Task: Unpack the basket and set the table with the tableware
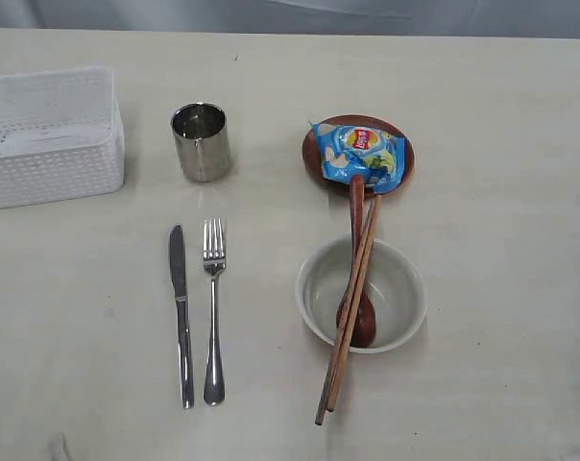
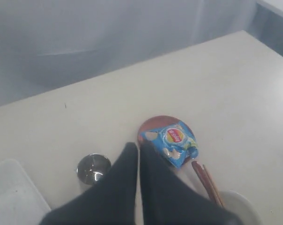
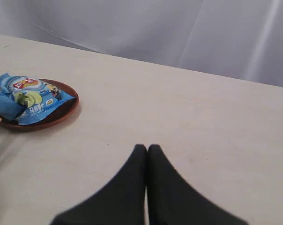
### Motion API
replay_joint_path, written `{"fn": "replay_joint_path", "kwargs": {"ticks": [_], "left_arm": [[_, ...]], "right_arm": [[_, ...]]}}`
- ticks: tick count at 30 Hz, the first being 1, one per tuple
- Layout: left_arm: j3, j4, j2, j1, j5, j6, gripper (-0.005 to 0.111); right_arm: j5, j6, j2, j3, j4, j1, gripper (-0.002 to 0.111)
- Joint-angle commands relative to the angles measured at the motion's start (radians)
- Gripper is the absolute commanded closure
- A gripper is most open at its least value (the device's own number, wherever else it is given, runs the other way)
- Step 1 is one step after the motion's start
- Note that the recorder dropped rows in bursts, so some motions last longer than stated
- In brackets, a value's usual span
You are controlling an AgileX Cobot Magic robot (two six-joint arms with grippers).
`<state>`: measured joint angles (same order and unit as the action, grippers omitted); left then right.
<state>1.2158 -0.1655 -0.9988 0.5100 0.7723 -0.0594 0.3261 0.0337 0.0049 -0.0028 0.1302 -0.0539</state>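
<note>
The white perforated basket point(image 1: 48, 134) stands at the back left of the cream table point(image 1: 501, 288). A steel cup point(image 1: 202, 141) stands beside it. A silver knife point(image 1: 181, 312) and fork point(image 1: 213, 307) lie side by side near the front. The pale bowl point(image 1: 363, 293) holds a brown wooden spoon point(image 1: 357, 279) and wooden chopsticks point(image 1: 350, 312), which lean out over its rim. Behind it a round brown plate point(image 1: 311, 154) carries a blue chip bag point(image 1: 359, 154). My left gripper point(image 2: 138, 149) is shut and empty, high above the table. My right gripper point(image 3: 147, 149) is shut and empty, off to one side of the plate point(image 3: 62, 115). Neither gripper shows in the exterior view.
The chip bag point(image 2: 172, 143) covers most of the plate. A pale curtain point(image 3: 179, 28) hangs behind the table's far edge. In the left wrist view a corner of the basket point(image 2: 12, 194) shows, as does the bowl's rim point(image 2: 240, 204).
</note>
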Motion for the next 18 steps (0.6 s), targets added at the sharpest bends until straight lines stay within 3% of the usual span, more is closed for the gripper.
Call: {"fn": "replay_joint_path", "kwargs": {"ticks": [1,9,18], "left_arm": [[-0.113,0.001,0.190,0.001,-0.019,0.008,0.105],[-0.241,0.003,0.473,0.001,-0.008,0.008,0.105],[-0.258,0.101,0.705,0.001,-0.007,0.008,0.105]], "right_arm": [[-0.005,-0.004,-0.005,0.003,0.002,0.003,0.108],[-0.005,-0.004,-0.005,0.003,0.002,0.003,0.108],[-0.005,-0.004,-0.005,0.003,0.002,0.003,0.108]]}}
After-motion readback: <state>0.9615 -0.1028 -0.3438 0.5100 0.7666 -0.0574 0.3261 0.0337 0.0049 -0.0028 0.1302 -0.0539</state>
